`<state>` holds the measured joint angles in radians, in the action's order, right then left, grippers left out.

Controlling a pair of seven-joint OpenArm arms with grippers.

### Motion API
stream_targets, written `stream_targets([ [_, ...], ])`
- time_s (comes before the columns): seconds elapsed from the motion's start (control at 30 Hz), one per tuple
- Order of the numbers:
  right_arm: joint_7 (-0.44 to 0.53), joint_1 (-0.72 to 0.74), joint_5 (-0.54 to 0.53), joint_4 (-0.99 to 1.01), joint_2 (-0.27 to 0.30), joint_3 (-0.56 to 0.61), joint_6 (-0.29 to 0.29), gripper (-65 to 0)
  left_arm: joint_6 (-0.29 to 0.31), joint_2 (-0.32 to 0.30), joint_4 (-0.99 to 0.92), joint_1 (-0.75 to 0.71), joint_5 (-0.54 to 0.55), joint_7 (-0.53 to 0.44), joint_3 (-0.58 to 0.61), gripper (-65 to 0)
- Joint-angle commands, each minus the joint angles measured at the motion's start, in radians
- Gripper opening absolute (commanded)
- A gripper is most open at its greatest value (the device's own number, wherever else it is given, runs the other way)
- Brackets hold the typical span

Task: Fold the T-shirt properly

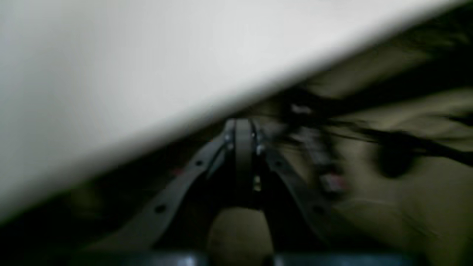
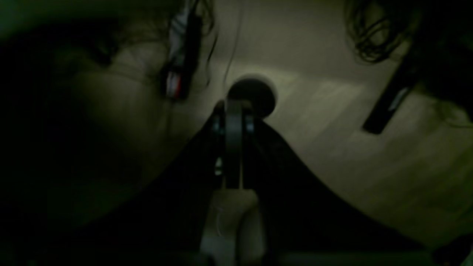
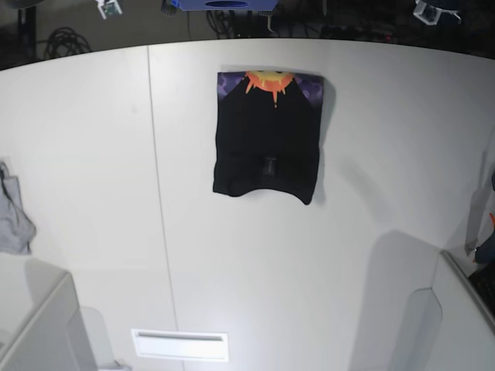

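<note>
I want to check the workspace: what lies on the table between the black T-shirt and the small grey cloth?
In the base view, only bare white table with one thin seam separates the T-shirt from the grey cloth.

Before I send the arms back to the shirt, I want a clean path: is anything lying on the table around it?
Nothing visible. The T-shirt lies alone mid-table; the grey cloth sits far off at the table's edge. The left claw shows in the base view.

We see the T-shirt [image 3: 267,143] as soft matt black cloth, its orange and purple print at twelve o'clock. The bench [image 3: 371,116] looks smooth, white, faintly glossy. At nine o'clock lies a light-grey cloth [image 3: 11,220], limp and matt. The left pincer [image 1: 242,142] looks dark matt plastic.
</note>
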<state>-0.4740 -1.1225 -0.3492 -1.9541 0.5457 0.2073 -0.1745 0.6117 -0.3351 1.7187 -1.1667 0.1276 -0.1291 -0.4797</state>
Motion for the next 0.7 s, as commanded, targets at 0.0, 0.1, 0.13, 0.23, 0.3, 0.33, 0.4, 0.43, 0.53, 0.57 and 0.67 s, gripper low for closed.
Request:
stream_targets([
  [0.0, 0.007, 0.011, -0.001, 0.032, -0.005, 0.045, 0.000, -65.0, -0.009, -0.009, -0.069, -0.006, -0.010, -0.050, 0.019, -65.0],
  [0.1, 0.008, 0.144, -0.001, 0.210, -0.042, 0.225, -0.001, -65.0, -0.011, -0.009, -0.337, 0.089, -0.141, -0.177, 0.160, -65.0],
  [0.13, 0.008, 0.184, -0.001, 0.275, -0.068, 0.277, -0.003, -65.0, -0.016, -0.009, -0.446, 0.136, -0.194, -0.214, 0.203, -65.0],
  [0.23, 0.014, 0.284, -0.001, 0.483, -0.166, 0.375, -0.004, -65.0, -0.079, -0.006, -0.765, 0.294, -0.293, -0.283, 0.310, -65.0],
  [0.3, 0.033, 0.348, -0.001, 0.655, -0.241, 0.393, -0.004, -65.0, -0.140, -0.005, -0.998, 0.417, -0.299, -0.315, 0.391, -65.0],
  [0.33, 0.065, 0.376, -0.001, 0.746, -0.276, 0.393, -0.004, -65.0, -0.169, -0.005, -1.113, 0.477, -0.299, -0.330, 0.439, -65.0],
  [0.4, 0.177, 0.444, -0.001, 0.970, -0.350, 0.395, -0.003, -65.0, -0.237, -0.005, -1.380, 0.614, -0.303, -0.389, 0.539, -65.0],
  [0.43, 0.238, 0.477, -0.001, 1.085, -0.381, 0.395, -0.001, -65.0, -0.264, -0.005, -1.488, 0.667, -0.306, -0.422, 0.588, -65.0],
  [0.53, 0.509, 0.623, -0.001, 1.516, -0.473, 0.395, -0.001, -65.0, -0.326, -0.002, -1.719, 0.795, -0.300, -0.493, 0.737, -65.0],
  [0.57, 0.625, 0.671, -0.001, 1.666, -0.499, 0.392, -0.001, -65.0, -0.332, 0.004, -1.719, 0.808, -0.299, -0.495, 0.770, -65.0],
  [0.67, 0.944, 0.772, -0.001, 1.954, -0.546, 0.395, -0.001, -65.0, -0.332, 0.006, -1.672, 0.812, -0.299, -0.459, 0.778, -65.0],
])
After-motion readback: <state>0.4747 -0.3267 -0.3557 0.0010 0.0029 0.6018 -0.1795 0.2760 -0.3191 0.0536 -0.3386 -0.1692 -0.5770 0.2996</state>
